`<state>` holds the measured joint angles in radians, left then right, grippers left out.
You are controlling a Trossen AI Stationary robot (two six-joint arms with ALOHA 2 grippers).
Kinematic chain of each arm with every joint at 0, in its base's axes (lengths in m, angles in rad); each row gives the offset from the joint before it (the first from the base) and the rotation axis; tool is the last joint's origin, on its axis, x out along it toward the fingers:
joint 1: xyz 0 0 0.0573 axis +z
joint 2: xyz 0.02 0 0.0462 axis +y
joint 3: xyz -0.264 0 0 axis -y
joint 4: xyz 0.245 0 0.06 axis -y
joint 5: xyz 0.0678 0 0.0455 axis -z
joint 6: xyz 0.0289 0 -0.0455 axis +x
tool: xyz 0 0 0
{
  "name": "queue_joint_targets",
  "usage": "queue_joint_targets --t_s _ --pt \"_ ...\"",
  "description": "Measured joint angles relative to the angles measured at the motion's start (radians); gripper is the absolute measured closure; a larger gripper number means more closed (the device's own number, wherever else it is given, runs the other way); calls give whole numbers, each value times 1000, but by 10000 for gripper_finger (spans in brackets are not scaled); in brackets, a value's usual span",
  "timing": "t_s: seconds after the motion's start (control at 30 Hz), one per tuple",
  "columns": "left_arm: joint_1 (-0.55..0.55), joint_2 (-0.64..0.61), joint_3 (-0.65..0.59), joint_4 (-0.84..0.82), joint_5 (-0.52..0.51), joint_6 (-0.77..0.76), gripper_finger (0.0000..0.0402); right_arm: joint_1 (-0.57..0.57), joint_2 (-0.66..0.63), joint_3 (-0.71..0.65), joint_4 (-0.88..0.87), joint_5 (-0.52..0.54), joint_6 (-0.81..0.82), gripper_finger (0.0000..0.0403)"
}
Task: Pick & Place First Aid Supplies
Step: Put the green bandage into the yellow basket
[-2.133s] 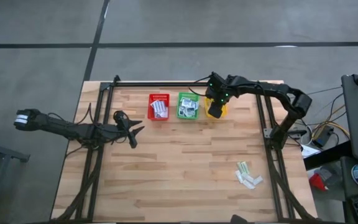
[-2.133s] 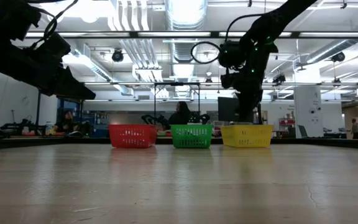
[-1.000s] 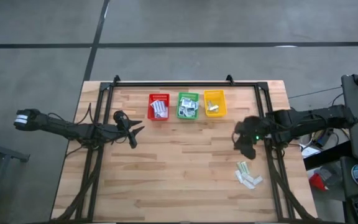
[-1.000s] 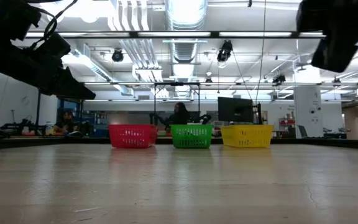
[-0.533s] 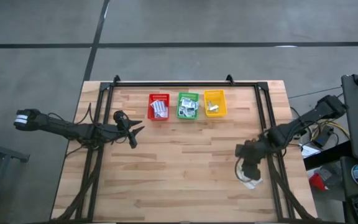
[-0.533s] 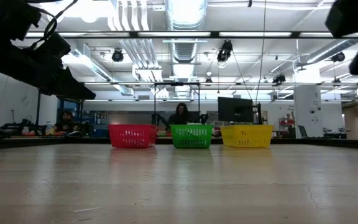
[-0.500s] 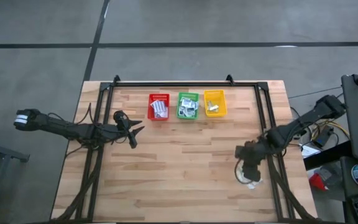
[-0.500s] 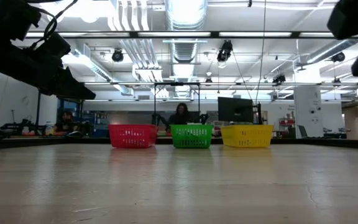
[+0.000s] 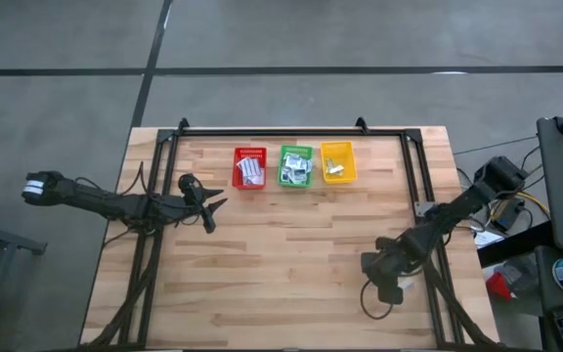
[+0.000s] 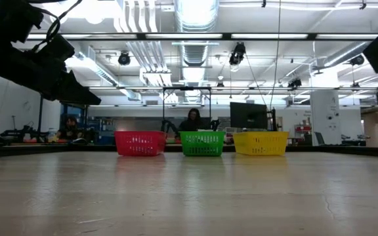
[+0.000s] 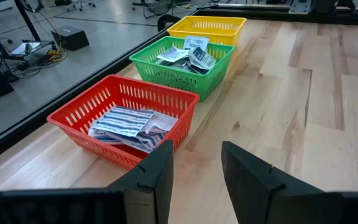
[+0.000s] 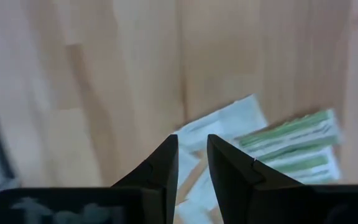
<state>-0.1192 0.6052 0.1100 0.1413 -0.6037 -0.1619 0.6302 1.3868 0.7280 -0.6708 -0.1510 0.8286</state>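
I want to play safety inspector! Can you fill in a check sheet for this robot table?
Surface: pale wooden plank table, bare in the middle.
Job's things: flat white and green-striped packets lie loose below the right gripper; more sit in the red plastic basket, green plastic basket and yellow plastic basket.
Clutter: nothing seen.
Grippers: left gripper open, near the red basket; right gripper slightly open, above the loose packets.
Cables: loose wires beside the table's right edge.
Surroundings: grey floor; person behind the baskets.

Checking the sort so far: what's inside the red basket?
The red basket holds a stack of white packets with blue stripes, piled toward one end. Whatever lies under the top packets is covered, so no count is possible.
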Motion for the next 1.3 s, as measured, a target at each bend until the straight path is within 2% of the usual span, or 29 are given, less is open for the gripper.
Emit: queue_joint_targets --t_s 0.13,0.3,0.53,0.93,1.3 --pt "0 0 0 0 3 -6 268 -1 34 0 -1 52 -53 326" --pt "0 0 0 0 4 -7 268 -1 44 -4 -1 55 -93 320" --pt "0 0 0 0 4 -7 268 -2 44 -28 -2 57 -99 298" --pt "0 0 0 0 4 -7 268 -2 44 -33 53 56 -102 239" --pt "0 0 0 0 4 -7 268 -2 43 -86 85 55 -102 233"
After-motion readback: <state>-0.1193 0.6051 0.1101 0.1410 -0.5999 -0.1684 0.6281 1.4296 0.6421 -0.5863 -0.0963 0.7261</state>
